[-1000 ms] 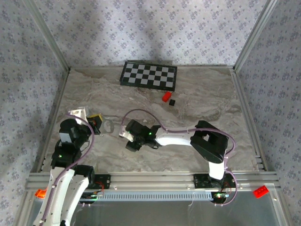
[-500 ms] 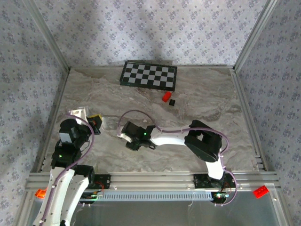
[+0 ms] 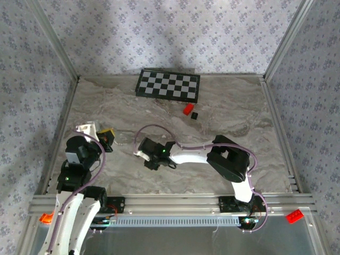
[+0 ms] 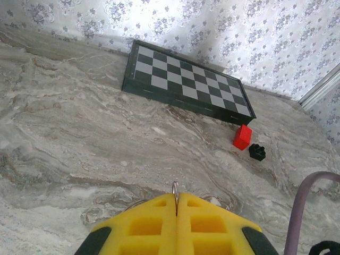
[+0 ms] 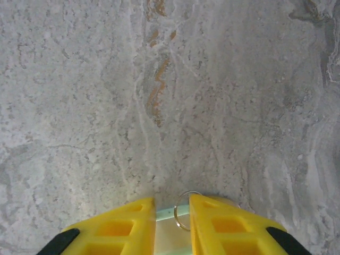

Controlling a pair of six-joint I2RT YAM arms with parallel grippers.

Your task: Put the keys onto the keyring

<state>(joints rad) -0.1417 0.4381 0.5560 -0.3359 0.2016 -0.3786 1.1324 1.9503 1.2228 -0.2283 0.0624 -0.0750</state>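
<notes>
My left gripper (image 4: 176, 197) is shut on the keyring (image 4: 175, 189), a thin metal loop that sticks up edge-on between the yellow pads. It hovers high over the marble table at the left (image 3: 109, 137). My right gripper (image 5: 172, 204) is down at the table near the middle (image 3: 140, 152). Its yellow fingers (image 5: 133, 223) are closing on the key (image 5: 171, 228), a pale greenish flat piece that fills the gap between them. A small wire ring (image 5: 182, 211) lies over the key's front edge against the right finger.
A chessboard (image 3: 168, 85) lies at the back of the table. A small red block (image 3: 187, 109) and a small black cube (image 3: 195, 115) sit in front of its right end. Aluminium posts and patterned walls enclose the table on three sides.
The right gripper has come down a little to the table, and its jaws have narrowed onto the key. The left gripper stays shut and has barely moved.
</notes>
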